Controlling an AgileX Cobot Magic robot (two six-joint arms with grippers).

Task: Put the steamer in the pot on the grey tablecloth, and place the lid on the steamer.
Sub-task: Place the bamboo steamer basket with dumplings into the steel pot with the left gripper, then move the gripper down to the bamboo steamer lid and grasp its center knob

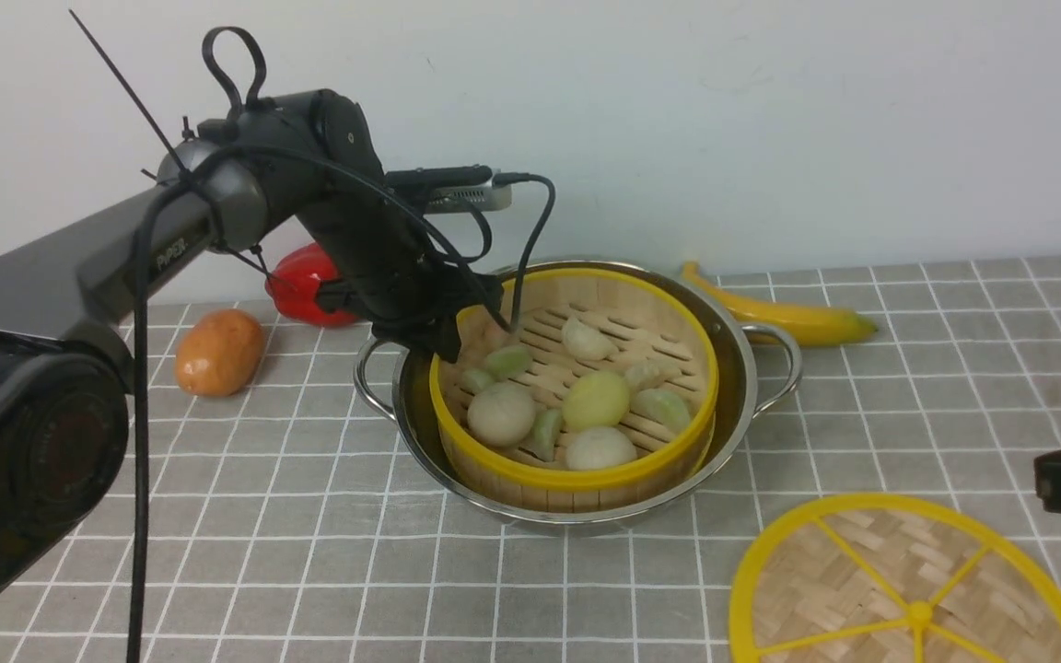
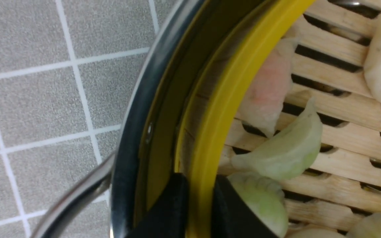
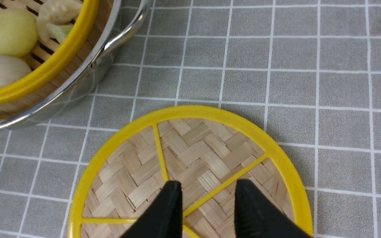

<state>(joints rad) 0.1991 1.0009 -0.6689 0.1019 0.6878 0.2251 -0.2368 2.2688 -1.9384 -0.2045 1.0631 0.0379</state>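
The steamer, a bamboo basket with yellow rims and dumplings and buns inside, sits inside the shiny steel pot on the grey tablecloth. My left gripper is at the steamer's left rim. In the left wrist view the left gripper has one finger inside and one outside the yellow rim, shut on it. The lid, a flat woven disc with yellow spokes, lies on the cloth at the front right. My right gripper hovers open over the lid, near its centre, holding nothing.
A banana lies behind the pot on the right. A red pepper and an orange-brown potato lie at the back left. The pot's loop handles stick out on both sides. A white wall closes the back.
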